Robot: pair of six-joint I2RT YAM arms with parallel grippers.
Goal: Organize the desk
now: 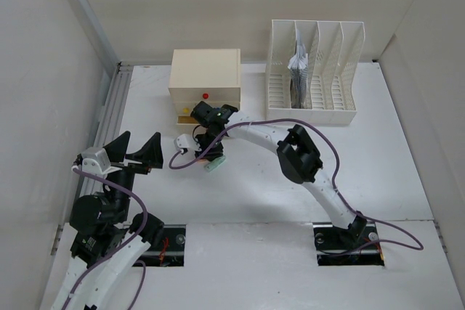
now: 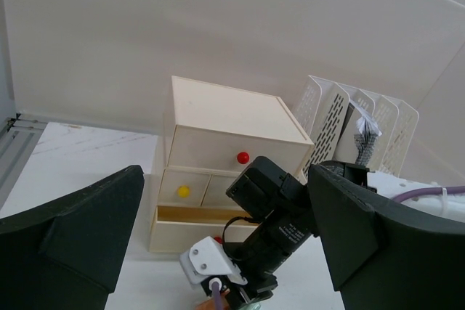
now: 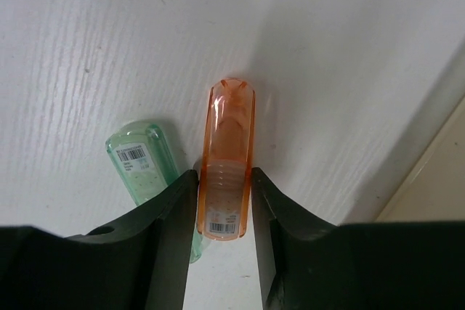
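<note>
The white desk (image 1: pixel 378 172) holds two small translucent cases near its middle. My right gripper (image 3: pixel 224 186) points down, and both fingers press the sides of the orange case (image 3: pixel 227 157). I cannot tell whether the case is lifted. The green case (image 3: pixel 143 162) lies just left of it against the left finger, and it also shows in the top view (image 1: pixel 215 165). In the top view the right gripper (image 1: pixel 211 156) is just in front of the drawer box. My left gripper (image 1: pixel 138 149) is open and empty, held above the desk's left side, facing the drawer box (image 2: pixel 232 125).
The cream drawer box (image 1: pixel 205 74) stands at the back with its bottom drawer (image 2: pixel 196 214) pulled open. A white slotted file rack (image 1: pixel 314 74) with papers stands at the back right. A grey rail (image 1: pixel 110 117) runs along the left edge. Dark cutouts (image 1: pixel 166 246) (image 1: pixel 349 245) lie near the arm bases.
</note>
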